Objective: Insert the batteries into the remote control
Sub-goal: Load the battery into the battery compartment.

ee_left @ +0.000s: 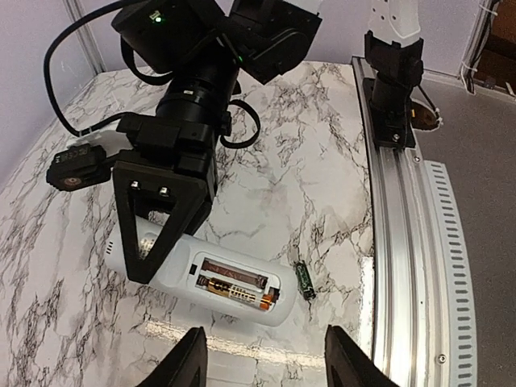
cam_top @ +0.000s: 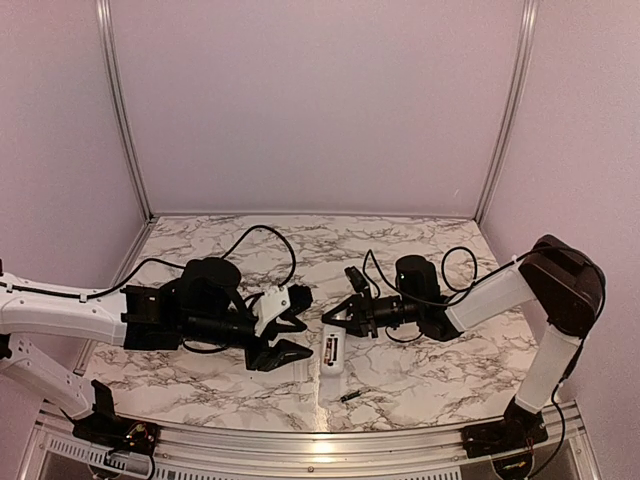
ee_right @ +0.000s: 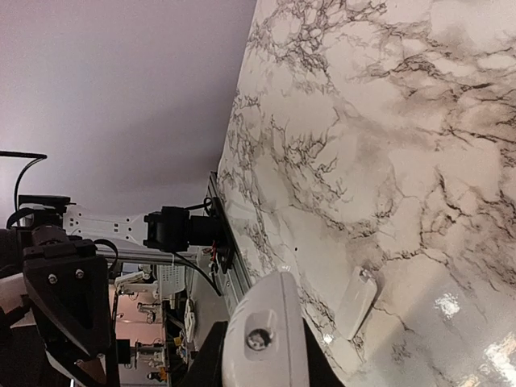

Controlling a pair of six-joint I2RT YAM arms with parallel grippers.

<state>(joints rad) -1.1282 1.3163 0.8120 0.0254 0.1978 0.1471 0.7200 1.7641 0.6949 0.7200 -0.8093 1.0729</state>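
The white remote control (ee_left: 242, 282) is held back-up above the marble table with its battery bay open. A gold-and-black battery (ee_left: 238, 294) sits in the near slot. The far slot shows a brownish bar; I cannot tell if it is a cell. A dark battery (ee_left: 304, 280) lies loose on the table just past the remote's end, and it also shows in the top view (cam_top: 350, 395). My right gripper (cam_top: 338, 320) is shut on the remote's other end, its black fingers (ee_left: 153, 234) clamping it. My left gripper (ee_left: 266, 363) is open and empty, hovering just short of the remote.
A white battery cover (ee_right: 355, 302) lies on the table beside the remote (ee_right: 266, 330). The aluminium rail (ee_left: 403, 242) of the table's near edge runs close to the loose battery. Black cables (cam_top: 270, 240) trail behind both arms.
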